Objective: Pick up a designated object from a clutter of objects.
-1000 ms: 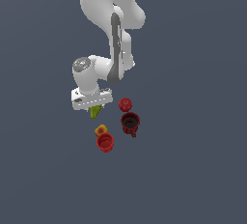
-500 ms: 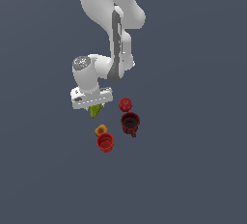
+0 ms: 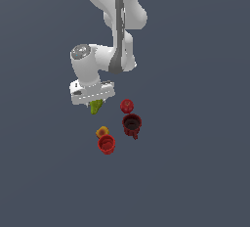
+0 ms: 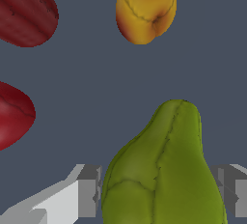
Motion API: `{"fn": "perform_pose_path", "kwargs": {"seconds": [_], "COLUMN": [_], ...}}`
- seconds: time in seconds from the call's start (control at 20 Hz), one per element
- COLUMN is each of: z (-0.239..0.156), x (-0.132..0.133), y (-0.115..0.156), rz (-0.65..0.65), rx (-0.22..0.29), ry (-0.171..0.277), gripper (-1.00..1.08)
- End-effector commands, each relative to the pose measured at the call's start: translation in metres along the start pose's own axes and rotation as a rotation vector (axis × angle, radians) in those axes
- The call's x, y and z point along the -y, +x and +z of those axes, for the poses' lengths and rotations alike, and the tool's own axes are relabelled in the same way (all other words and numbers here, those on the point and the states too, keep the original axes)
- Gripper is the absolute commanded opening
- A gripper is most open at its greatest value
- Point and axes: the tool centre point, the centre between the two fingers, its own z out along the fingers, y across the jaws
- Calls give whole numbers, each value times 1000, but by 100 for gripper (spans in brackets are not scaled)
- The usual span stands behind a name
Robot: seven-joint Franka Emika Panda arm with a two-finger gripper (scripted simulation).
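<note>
The designated object, a yellow-green pear [image 3: 96,108], hangs under the white hand, just off the exterior view's left side of the clutter of objects. My gripper [image 3: 95,102] is shut on it. In the wrist view the pear [image 4: 164,160] fills the space between the two grey fingers [image 4: 89,191], and its narrow end points away from the hand. My gripper [image 4: 161,193] holds its wide body, with both fingers against its sides.
A round red fruit [image 3: 127,105], a dark red mug [image 3: 132,124], a yellow-orange fruit [image 3: 101,131] and a bright red cup [image 3: 106,144] lie on the grey floor. The wrist view shows the yellow-orange fruit [image 4: 144,10] and two dark red shapes [image 4: 26,10].
The hand and the pear have risen very slightly. The other items have not moved.
</note>
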Motion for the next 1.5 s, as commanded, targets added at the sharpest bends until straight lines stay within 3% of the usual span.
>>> {"fn": "perform_pose_path", "kwargs": {"seconds": [0.0,1.45], "z": [-18,-285], "x": [2,38], "y": [0,-9], "rz": [0,0], "rx": [-2,0], "ry": [-1,-3], "gripper": [-100,-100]}}
